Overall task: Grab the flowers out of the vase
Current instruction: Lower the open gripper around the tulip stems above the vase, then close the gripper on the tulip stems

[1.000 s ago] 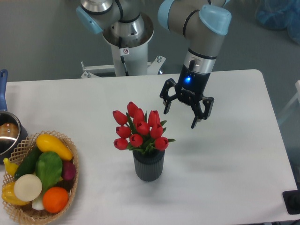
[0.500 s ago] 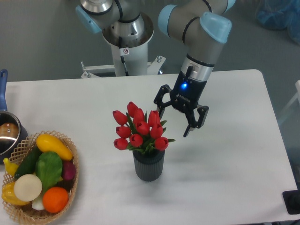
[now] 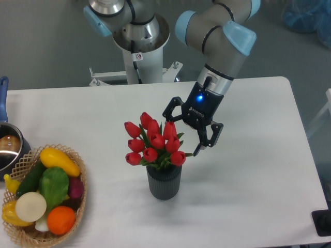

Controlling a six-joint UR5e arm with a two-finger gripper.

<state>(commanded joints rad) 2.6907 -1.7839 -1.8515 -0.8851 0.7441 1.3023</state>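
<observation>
Hovering at the upper right edge of the flowers [image 3: 154,141], your hand [image 3: 184,129] has its fingers spread wide and grips nothing. One fingertip sits beside the topmost buds, the other hangs off the bunch's right side near a stray leaf. The flowers stand in the vase [image 3: 164,182] near the middle of the table [image 3: 258,155], well apart from the wicker basket [image 3: 77,204] of vegetables at the left and the metal pot [image 3: 8,147] at the far left edge.

Watch the closing line. As the hand sits, only the rightmost buds lie between the fingers; if you close here you will likely pinch one or two heads rather than the gathered stems, and the rest may stay behind or the bunch may splay apart. The bunch is wider than the vase mouth, so a sideways push from either finger could tip the vase, which looks light and stands free. A lift that is not straight could drag the vase along by the stems.

The bunch's long axis runs upright, stems down in the vase and buds pointing up, fanned slightly toward the left. Judge the pull along that axis. Whether the fingers already touch any petals cannot be told from this view.
</observation>
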